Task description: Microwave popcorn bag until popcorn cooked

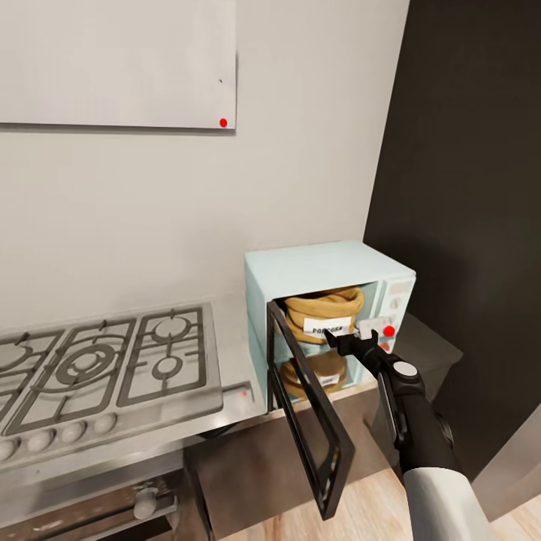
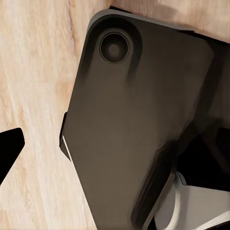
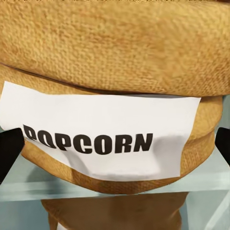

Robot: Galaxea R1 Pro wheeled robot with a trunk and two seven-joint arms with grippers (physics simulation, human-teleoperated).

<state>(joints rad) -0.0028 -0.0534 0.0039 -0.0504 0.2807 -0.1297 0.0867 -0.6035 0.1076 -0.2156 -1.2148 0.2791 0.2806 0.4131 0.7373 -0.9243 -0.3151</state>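
Note:
The pale mint-blue microwave point(image 1: 323, 267) stands on the grey countertop point(image 1: 234, 330) with its dark-framed door point(image 1: 312, 428) swung wide open. Inside sits the tan popcorn bag point(image 1: 324, 306), on a glass shelf, its white "popcorn" label point(image 3: 103, 136) facing out. My right gripper point(image 1: 349, 338) is open at the oven's mouth, just in front of the bag. In the right wrist view its black fingertips point(image 3: 9, 148) sit at either side of the bag point(image 3: 115, 57), spread apart. My left gripper point(image 2: 115, 151) hangs low over the wood floor, with one fingertip point(image 2: 9, 151) showing. The popcorn is in plain view.
A steel gas hob point(image 1: 98, 368) with grates lies left of the microwave, with an oven front point(image 1: 90, 511) below it. A tall dark cabinet point(image 1: 466, 188) stands at the right and a pale wall cabinet point(image 1: 113, 60) hangs above. The robot's dark base point(image 2: 139, 120) is under the left wrist.

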